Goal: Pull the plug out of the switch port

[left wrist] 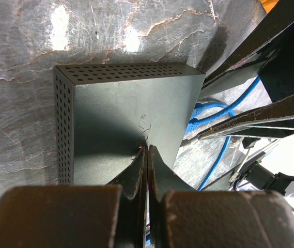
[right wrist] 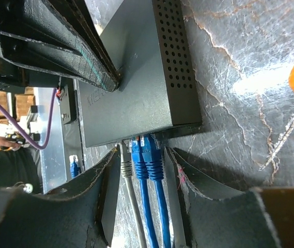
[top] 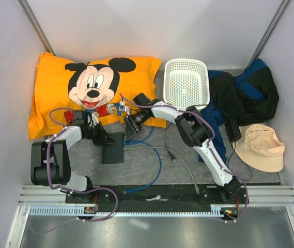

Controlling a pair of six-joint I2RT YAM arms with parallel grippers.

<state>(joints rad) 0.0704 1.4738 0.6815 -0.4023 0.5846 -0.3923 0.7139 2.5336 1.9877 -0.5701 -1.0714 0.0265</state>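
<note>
- Nearest to where I'm standing is the black rail (top: 157, 194) with both arm bases on it, running along the near edge of the worktop (top: 87, 163).
- The switch port (top: 113, 148) lies flat on the worktop between the arms, just in front of an orange Mickey pillow (top: 53, 88).
- The left fingers (left wrist: 147, 149) are pressed fully together with nothing between them. Their tips rest on the box's top face.
- The right fingers (right wrist: 143, 151) are spread apart, one on each side of the row of plugs. As far as I can see they aren't gripping any of them.
- Three plugs are seated side by side in one narrow edge: a grey plug (right wrist: 125, 161) and two blue plugs (right wrist: 152, 155) (the blue pair are touching each other).
- Blue cables (top: 156, 164) loop across the worktop towards the rail.
- Further back on the right are a white basket (top: 186, 82), a dark jacket (top: 247, 95) and a beige hat (top: 260, 147).
</note>
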